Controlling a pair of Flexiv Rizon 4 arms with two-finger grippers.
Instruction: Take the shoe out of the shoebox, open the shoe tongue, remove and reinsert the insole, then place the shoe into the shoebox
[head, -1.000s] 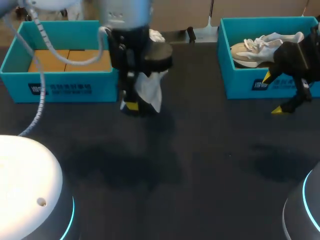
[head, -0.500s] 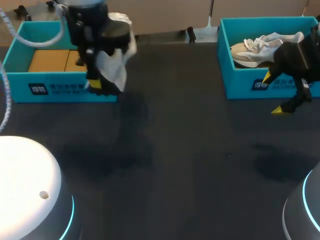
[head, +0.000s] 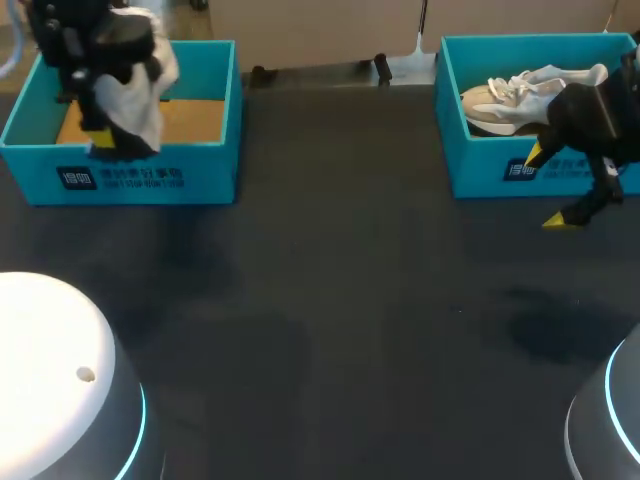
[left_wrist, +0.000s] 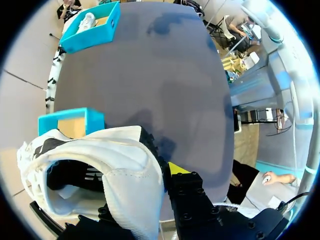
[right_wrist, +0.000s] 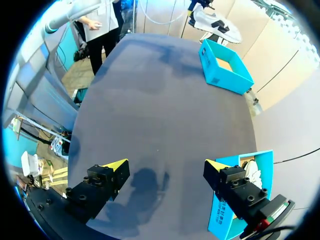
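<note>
Clamping the shoe (head: 140, 100), left gripper (head: 104, 136) hovers over the shoebox (head: 190, 176)

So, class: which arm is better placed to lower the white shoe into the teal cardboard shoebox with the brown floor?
Probably left. The left gripper holds the white shoe over that teal cardboard shoebox. The right gripper hangs open and empty beside the other teal box, across the table.
</note>
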